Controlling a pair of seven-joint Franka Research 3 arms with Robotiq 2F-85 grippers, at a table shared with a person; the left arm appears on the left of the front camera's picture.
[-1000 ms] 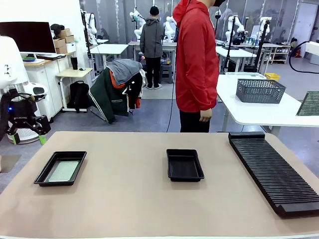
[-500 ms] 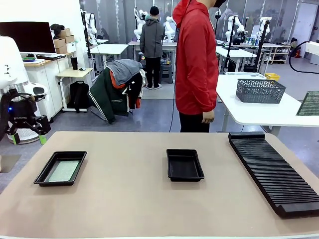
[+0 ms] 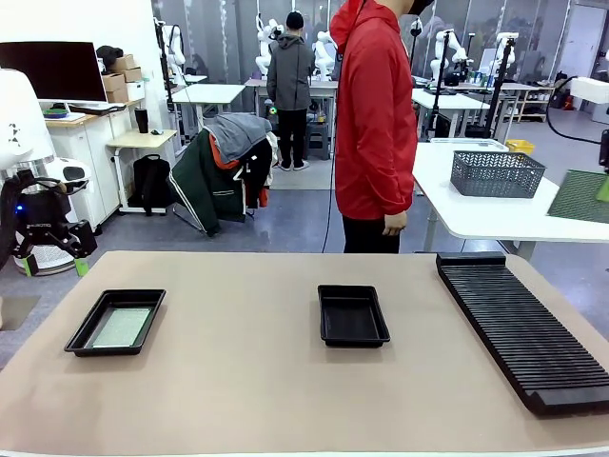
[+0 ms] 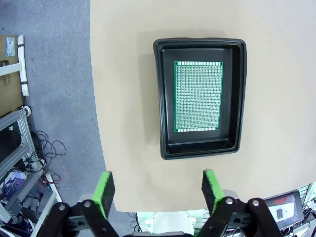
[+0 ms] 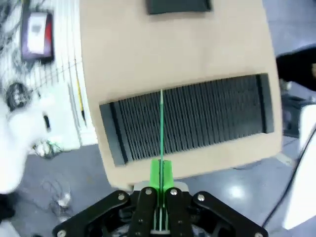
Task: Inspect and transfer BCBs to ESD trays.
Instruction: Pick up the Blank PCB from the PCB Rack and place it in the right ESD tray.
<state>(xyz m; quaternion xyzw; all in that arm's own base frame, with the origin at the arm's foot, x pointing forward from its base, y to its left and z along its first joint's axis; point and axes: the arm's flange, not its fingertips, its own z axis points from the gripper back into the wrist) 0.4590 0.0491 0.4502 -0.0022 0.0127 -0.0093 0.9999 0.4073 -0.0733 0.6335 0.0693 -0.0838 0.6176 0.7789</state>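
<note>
A pale-green BCB (image 4: 198, 96) lies flat in the left black ESD tray (image 4: 237, 98); the same BCB (image 3: 122, 327) and tray (image 3: 84, 333) sit at the table's left. My left gripper (image 4: 157, 186) hovers high beside that tray, open and holding nothing; it also hangs off the table's left edge (image 3: 54, 262). A second ESD tray (image 3: 352, 315) stands bare mid-table. My right gripper (image 5: 161, 175) is shut on another BCB (image 5: 161, 128), seen edge-on above the ribbed rack (image 5: 207, 123). That BCB (image 3: 582, 195) is held high at the far right.
The long black ribbed rack (image 3: 519, 324) runs along the table's right side. A person in a red jacket (image 3: 374, 124) stands at the far edge, hands down. A grey mesh basket (image 3: 497, 173) sits on a white table behind.
The BCB in my right gripper has tilted and shifted slightly at the far right edge. My left gripper has not moved, and the person has barely shifted.
</note>
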